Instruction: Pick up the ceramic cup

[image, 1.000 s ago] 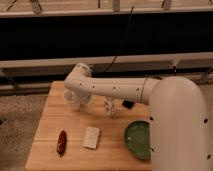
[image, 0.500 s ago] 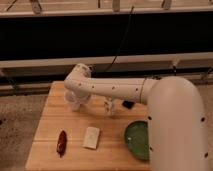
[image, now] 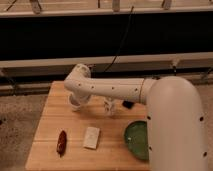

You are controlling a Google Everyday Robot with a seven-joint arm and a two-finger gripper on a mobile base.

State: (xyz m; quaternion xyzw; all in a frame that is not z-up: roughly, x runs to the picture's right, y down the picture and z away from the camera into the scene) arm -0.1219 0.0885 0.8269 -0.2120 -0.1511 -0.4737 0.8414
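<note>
My gripper (image: pixel 75 102) hangs down from the white arm's wrist over the back left part of the wooden table (image: pixel 50 125). A whitish rounded shape right at the gripper looks like the ceramic cup (image: pixel 74 105). It is mostly hidden by the gripper, and I cannot tell whether it is held. The cup seems to rest on the table or just above it.
A slim white patterned figure (image: pixel 110 107) stands just right of the gripper. A dark small object (image: pixel 128 105) lies to the right of it. A green bowl (image: pixel 137 140) sits front right, a white flat packet (image: pixel 91 137) front centre, and a red-brown item (image: pixel 61 142) front left.
</note>
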